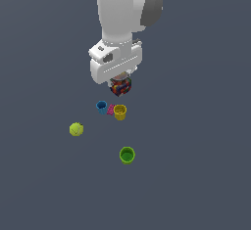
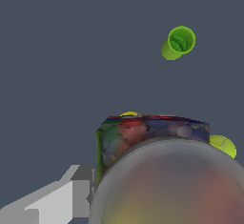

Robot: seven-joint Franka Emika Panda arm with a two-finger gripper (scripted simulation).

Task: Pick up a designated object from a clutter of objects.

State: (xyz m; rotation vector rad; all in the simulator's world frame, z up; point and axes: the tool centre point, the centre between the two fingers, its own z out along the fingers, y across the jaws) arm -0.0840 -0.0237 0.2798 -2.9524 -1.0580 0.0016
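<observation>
The designated object, a dark multicoloured block (image 1: 121,86), sits between the jaws of my gripper (image 1: 120,81), right under the white hand and raised above the floor. In the wrist view the block (image 2: 138,135) fills the near field, its blurred greyish-brown round top (image 2: 171,185) closest to the camera, with one grey finger (image 2: 66,197) against its side. The rest of the clutter lies on the floor below: blue cup (image 1: 101,107), tiny pink piece (image 1: 111,109), yellow cup (image 1: 120,112), yellow-green ball (image 1: 76,129) and green cup (image 1: 127,155).
In the wrist view the green cup (image 2: 179,42) lies apart on the dark grey floor (image 2: 57,51). The ball (image 2: 223,145) and a sliver of the yellow cup (image 2: 129,114) peek out from behind the block.
</observation>
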